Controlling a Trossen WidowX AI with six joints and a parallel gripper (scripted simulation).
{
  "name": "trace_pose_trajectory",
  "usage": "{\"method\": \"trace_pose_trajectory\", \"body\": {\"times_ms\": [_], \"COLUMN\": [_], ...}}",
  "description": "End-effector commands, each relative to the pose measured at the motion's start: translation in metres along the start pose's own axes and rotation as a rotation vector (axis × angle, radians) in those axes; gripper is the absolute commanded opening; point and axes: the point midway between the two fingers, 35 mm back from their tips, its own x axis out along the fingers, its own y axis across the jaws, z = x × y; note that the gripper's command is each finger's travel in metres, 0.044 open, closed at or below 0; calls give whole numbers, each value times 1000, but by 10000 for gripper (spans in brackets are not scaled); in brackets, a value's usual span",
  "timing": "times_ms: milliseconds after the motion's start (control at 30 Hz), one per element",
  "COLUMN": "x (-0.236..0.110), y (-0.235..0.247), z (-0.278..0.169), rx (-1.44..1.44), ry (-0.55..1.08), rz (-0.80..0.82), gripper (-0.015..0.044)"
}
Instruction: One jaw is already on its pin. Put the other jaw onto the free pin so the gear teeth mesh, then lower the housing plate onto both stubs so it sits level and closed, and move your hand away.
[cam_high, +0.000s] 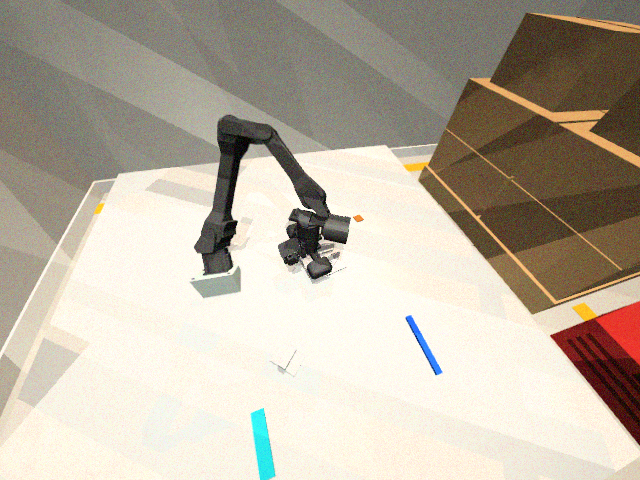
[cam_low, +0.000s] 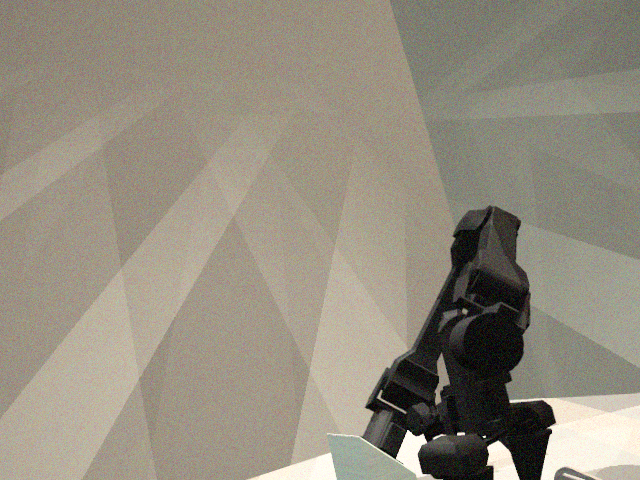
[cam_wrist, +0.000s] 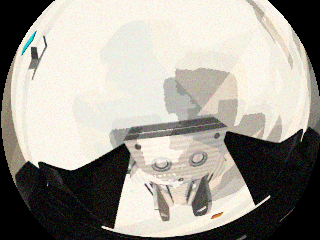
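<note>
My gripper is open, with its fingers apart on either side of the gripper mechanism and nothing held between them. In the wrist view the light grey housing plate lies over the mechanism, with a round stub end showing in each of its two holes. It looks about level; whether it is fully closed I cannot tell. The left jaw and the right jaw extend from under the plate, side by side and apart. Some gear teeth show at the plate's lower edge; their meshing is mostly hidden.
A small pale stand with dark parts is at the wrist view's upper left. A cyan strip and a blue bar lie on the table. A small orange piece is near the mechanism. Brown boxes stand beyond the right edge.
</note>
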Motion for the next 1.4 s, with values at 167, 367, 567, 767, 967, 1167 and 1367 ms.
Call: {"method": "trace_pose_trajectory", "body": {"times_ms": [167, 367, 567, 767, 967, 1167, 1367], "x": [-64, -63, -103, -119, -119, -119, -119], "y": [0, 1, -6, -13, -13, -13, -13], "z": [-1, -1, 35, 53, 53, 53, 53], "rx": [-12, -8, -8, -9, -9, -9, -9], "ry": [3, 10, 2, -1, -1, -1, -1], "rz": [10, 11, 17, 12, 12, 12, 12], "gripper": [440, 440, 440, 440, 440, 440, 440]}}
